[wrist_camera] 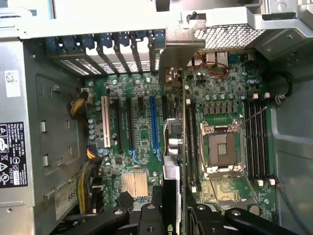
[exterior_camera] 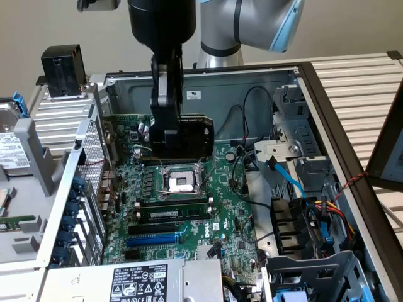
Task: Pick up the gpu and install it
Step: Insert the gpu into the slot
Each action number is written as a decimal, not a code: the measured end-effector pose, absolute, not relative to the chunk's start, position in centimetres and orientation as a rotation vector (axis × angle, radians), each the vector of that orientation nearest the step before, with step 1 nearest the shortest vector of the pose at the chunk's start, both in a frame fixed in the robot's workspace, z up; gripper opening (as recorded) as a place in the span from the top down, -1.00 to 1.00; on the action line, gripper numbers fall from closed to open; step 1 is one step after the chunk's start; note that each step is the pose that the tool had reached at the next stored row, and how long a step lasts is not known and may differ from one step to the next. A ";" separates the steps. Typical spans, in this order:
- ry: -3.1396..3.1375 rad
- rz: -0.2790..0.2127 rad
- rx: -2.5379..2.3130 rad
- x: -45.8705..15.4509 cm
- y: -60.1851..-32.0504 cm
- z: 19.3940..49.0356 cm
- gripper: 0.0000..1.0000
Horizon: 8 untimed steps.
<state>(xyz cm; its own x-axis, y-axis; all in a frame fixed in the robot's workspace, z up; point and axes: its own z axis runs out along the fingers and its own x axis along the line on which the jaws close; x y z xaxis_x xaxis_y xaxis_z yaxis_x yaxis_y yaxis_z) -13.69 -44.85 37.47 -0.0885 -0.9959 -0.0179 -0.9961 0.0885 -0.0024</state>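
case (exterior_camera: pixel 208 78): open metal computer housing lying flat, drive cage (exterior_camera: pixel 308 157) along its edge at the exterior view's right.
arm (exterior_camera: pixel 160 25): comes down into the case near its far wall.
motherboard (exterior_camera: pixel 233 214): green, covering the case floor, with a bare processor socket (exterior_camera: pixel 182 182) near its middle.
gpu (exterior_camera: pixel 195 135): held on edge over the motherboard's far half, just beside the processor socket; contact with the board cannot be told.
fingers (wrist_camera: pixel 146 218): clamped on the gpu.

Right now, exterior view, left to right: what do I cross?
hard drive → perforated rear panel → gpu → blue cable → white slatted surface
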 end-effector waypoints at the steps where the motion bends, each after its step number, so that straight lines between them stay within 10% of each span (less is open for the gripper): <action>1: 2.287 0.016 -2.132 -13.7 -44.8 37.4 0.47; 8: 2.234 0.017 -2.188 -13.7 -44.8 37.4 0.47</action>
<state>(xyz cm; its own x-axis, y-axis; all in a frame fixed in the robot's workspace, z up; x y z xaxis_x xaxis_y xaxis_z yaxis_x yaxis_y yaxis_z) -13.69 -44.85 37.38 -0.0212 -0.9996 -0.0180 -0.9998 0.0212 -0.0024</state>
